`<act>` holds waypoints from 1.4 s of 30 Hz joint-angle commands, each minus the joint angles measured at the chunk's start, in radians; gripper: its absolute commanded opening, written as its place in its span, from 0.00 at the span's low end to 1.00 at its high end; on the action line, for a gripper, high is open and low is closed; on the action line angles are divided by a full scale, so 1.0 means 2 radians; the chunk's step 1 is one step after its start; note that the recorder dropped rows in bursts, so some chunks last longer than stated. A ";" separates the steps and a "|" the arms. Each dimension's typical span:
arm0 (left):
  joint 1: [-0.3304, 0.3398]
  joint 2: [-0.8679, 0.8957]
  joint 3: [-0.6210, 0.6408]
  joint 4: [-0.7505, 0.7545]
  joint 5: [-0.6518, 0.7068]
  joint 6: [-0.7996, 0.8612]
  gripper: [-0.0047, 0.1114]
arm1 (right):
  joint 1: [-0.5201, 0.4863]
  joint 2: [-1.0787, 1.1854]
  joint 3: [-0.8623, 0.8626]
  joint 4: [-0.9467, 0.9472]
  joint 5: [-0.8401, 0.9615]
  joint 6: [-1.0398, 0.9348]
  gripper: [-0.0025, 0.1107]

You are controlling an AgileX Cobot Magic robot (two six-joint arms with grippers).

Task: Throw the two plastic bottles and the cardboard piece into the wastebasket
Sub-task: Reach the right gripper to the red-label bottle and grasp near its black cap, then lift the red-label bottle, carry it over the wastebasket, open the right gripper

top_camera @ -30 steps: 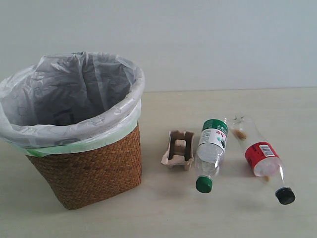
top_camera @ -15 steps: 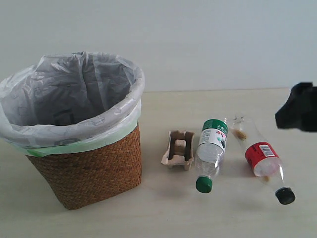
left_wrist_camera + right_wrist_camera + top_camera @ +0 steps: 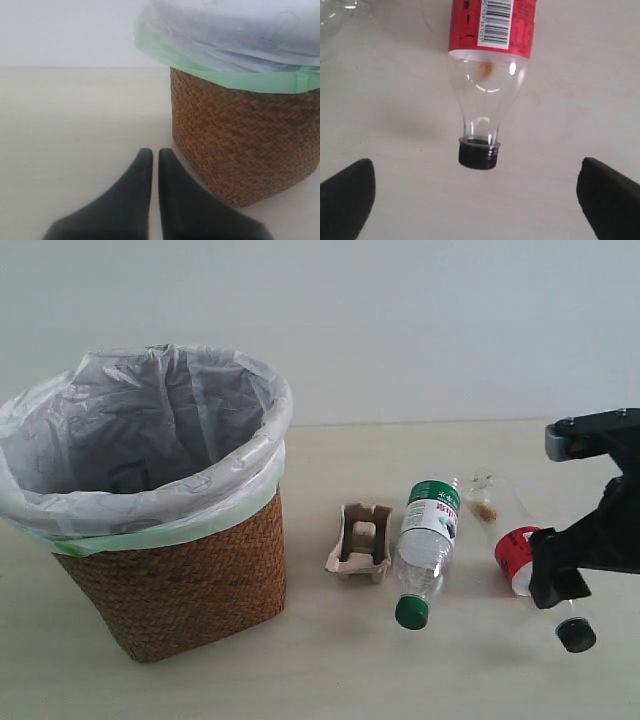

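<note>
The wicker wastebasket (image 3: 175,585) with its white-and-green bag stands at the left. To its right lie the beige cardboard piece (image 3: 360,539), the green-label bottle (image 3: 428,536) with its green cap towards the front, and the red-label bottle (image 3: 513,549). My right gripper (image 3: 479,197) hangs open and wide just beyond that bottle's dark cap (image 3: 478,153), holding nothing. In the exterior view its black body (image 3: 590,530) covers the bottle's shoulder. My left gripper (image 3: 155,156) is shut and empty, low over the table beside the wastebasket (image 3: 245,145), and out of the exterior view.
A pale wall runs behind the light wooden table (image 3: 330,670). A small brown residue (image 3: 485,509) sits inside the red-label bottle near its base. The bag's rim (image 3: 150,505) folds wide over the basket.
My right arm has come in from the right edge and dropped over the neck end of the red-label bottle. The bottles, cardboard piece and wastebasket have not moved.
</note>
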 commanded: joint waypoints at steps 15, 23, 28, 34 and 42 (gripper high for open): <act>-0.004 -0.002 0.002 -0.001 -0.002 0.001 0.07 | 0.001 0.141 -0.002 -0.010 -0.109 0.004 0.94; -0.004 -0.002 0.002 -0.001 -0.002 0.001 0.07 | 0.001 0.161 -0.002 -0.014 -0.111 0.004 0.94; -0.004 -0.002 0.002 -0.001 -0.002 0.001 0.07 | 0.001 0.161 -0.002 -0.014 -0.112 0.004 0.90; -0.004 -0.002 0.002 -0.001 -0.002 0.001 0.07 | 0.001 0.161 -0.002 -0.014 -0.108 0.004 0.32; -0.004 -0.002 0.002 -0.001 -0.002 0.001 0.07 | 0.001 0.161 -0.015 -0.014 -0.074 0.020 0.02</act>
